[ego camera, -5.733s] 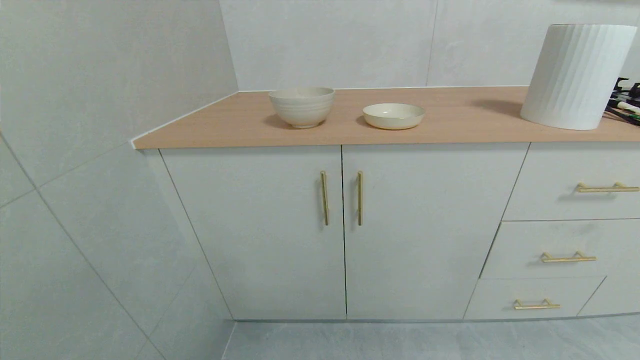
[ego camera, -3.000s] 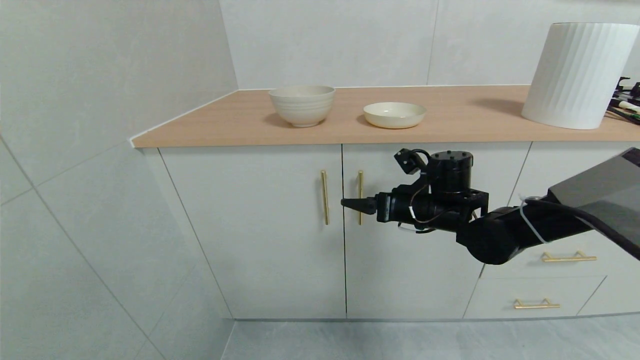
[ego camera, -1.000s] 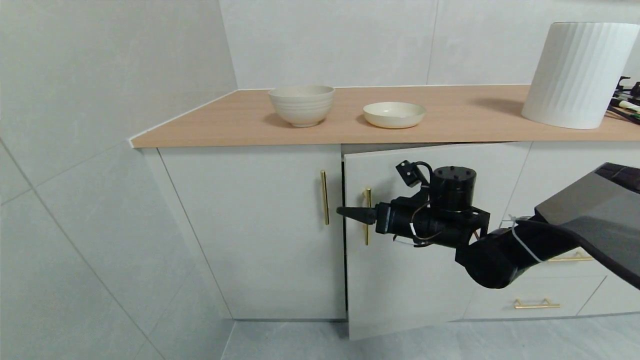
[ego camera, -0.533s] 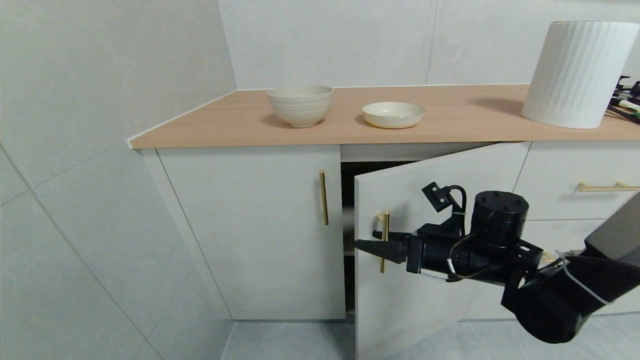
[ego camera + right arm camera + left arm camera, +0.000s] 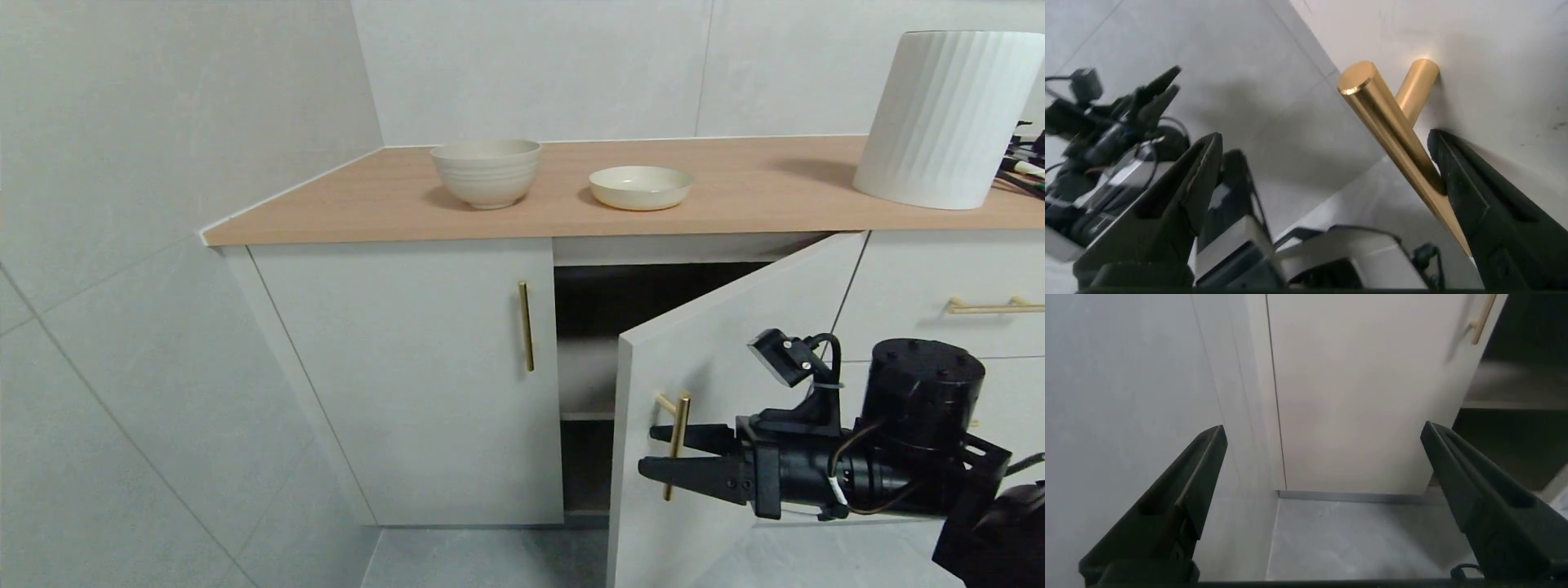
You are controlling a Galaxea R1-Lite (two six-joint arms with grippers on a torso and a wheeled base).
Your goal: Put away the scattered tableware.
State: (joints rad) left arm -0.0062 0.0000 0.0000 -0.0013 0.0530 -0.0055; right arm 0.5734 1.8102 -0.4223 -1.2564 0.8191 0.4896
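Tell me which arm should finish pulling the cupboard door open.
Right. The right gripper straddles the gold handle of the half-open door, jaws open; the left gripper hangs low, facing the closed door.

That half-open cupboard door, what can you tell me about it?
The cupboard door is a flat, matt, pale grey panel, hinged on its right and swung partly open, baring a dark inside with a shelf. A slim brass-coloured handle stands upright near its free edge; the right gripper has its jaws apart on either side of it.
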